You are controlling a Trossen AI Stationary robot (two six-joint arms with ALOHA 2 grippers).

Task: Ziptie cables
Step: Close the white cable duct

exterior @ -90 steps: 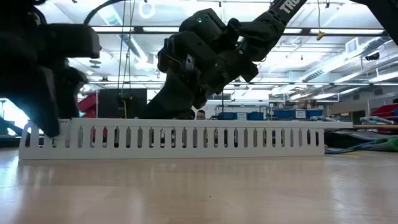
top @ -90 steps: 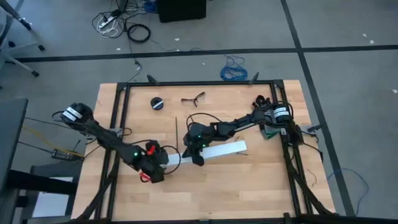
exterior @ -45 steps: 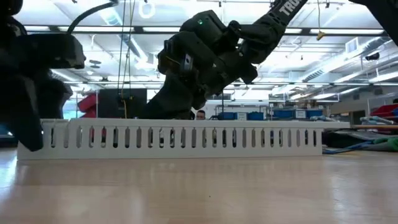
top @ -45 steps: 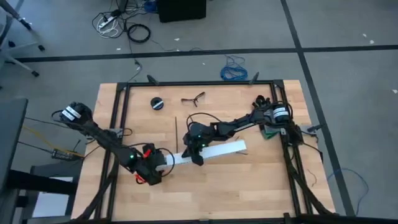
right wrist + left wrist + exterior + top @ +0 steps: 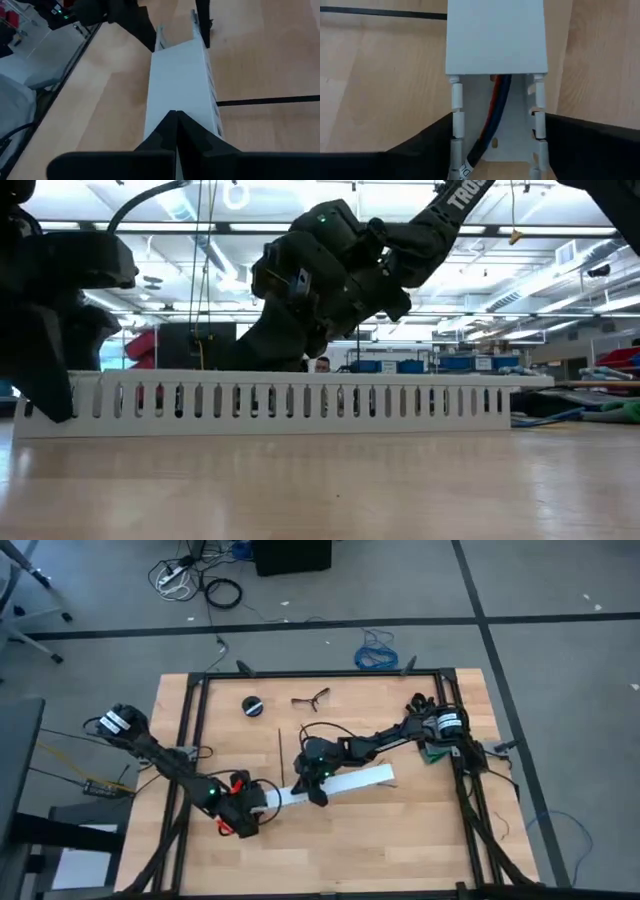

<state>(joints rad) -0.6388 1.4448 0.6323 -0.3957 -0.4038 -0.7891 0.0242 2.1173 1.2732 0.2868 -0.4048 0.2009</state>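
A white slotted strip [image 5: 335, 785] lies on the wooden table. A smooth white cover [image 5: 495, 35] closes most of its top. At the uncovered left end, the cables [image 5: 497, 100], dark blue and red-orange wires, lie in the channel and run under the cover. My left gripper [image 5: 256, 804] is at that end, shut on the strip. My right gripper [image 5: 320, 794] stands on the cover left of its middle, fingers shut. My left gripper has the strip's uncovered left end between its two fingers, one on each slotted side wall [image 5: 456, 125] [image 5: 538, 125]. The fingers slant steeply down from the table's left onto the strip, which rests flat on the table. My right gripper presses its shut fingertips [image 5: 175, 117] down on the cover's top [image 5: 177, 75], slanting from above and from the table's right. The fingers lie along the strip.
A black round object [image 5: 252, 705] and a small dark tool [image 5: 312, 698] lie near the far edge. A thin dark stick [image 5: 281, 752] lies beyond the strip. A blue coiled cable [image 5: 375, 653] lies on the floor past the table. A green item [image 5: 430, 751] sits by the right arm's base.
My left gripper has gone a little toward the table's left edge, and the white strip has slid that way with it, staying flat on the table. My right gripper has kept its place on the cover.
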